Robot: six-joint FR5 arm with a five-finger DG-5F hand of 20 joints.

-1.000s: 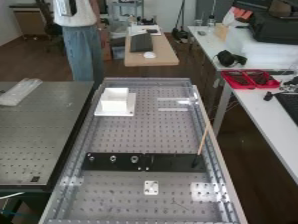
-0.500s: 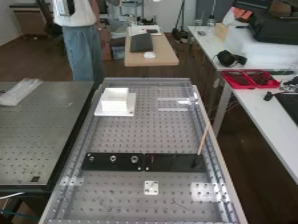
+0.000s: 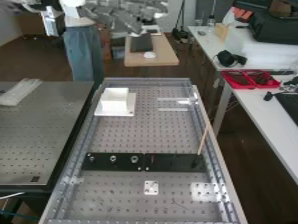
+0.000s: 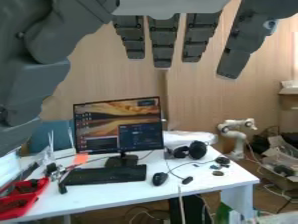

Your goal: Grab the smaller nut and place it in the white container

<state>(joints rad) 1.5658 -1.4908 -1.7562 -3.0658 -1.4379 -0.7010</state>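
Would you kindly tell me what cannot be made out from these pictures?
- Nuts' threads: high view, too small.
- White container's inside: high view, too small and pale.
- Hand's outline: high view, blurred and cut off by the top edge.
- Red tray's full extent: wrist view, cut off by the edge.

1. On the white desk (image 4: 126,191) there stands a monitor (image 4: 118,117), which is lit.
2. In front of it lies a black keyboard (image 4: 106,174), and beside this one a black mouse (image 4: 159,178).
3. The black headphones (image 4: 197,149) lie on the same desk.
4. There is also a red tray (image 3: 249,87), with dark small things inside.
5. A clear plastic package (image 3: 21,92) rests on the grey metal table (image 3: 40,135).
6. A thin wooden stick (image 3: 203,137) stands tilted near the counter's (image 3: 153,205) long edge.
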